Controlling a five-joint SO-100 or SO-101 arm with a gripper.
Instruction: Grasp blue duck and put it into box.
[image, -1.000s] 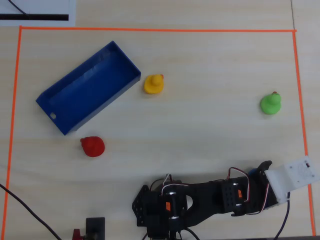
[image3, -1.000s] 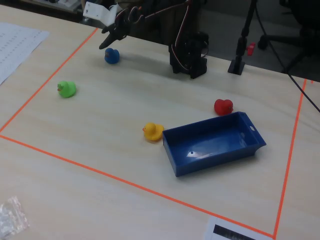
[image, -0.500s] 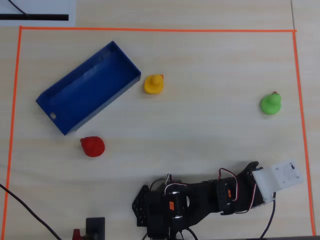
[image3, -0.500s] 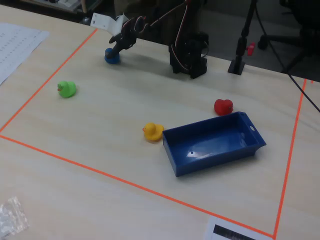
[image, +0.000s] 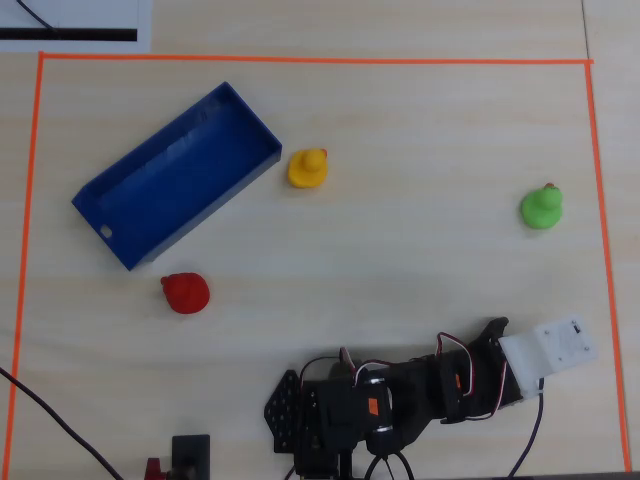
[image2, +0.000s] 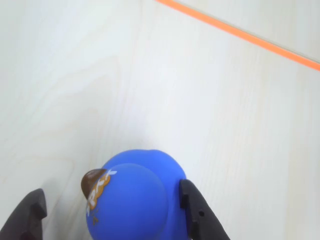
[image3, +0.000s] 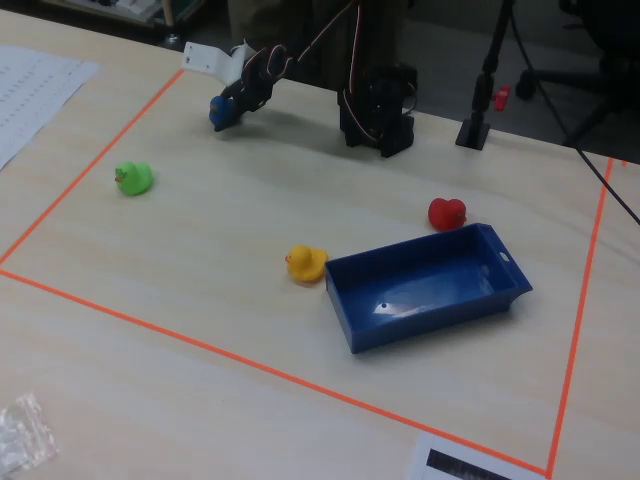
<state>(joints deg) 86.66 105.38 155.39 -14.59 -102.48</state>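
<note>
While the overhead view hides the small bright blue rounded toy duck under the black arm (image: 400, 400), the large dark blue rectangular plastic box (image: 175, 190) sits well apart. Seen from the wrist, the duck (image2: 137, 200) sits in the gap of the black two-finger gripper (image2: 112, 210), clear of the left finger, the right finger touching it, the other cut off; they do not grip it yet. From the fixed camera, the duck (image3: 220, 112) is small and blurred at the gripper's tip.

Even bright overhead light, soft faint shadows; wrist view washed out, close foreground slightly blurred; fixed view dimmer.
</note>
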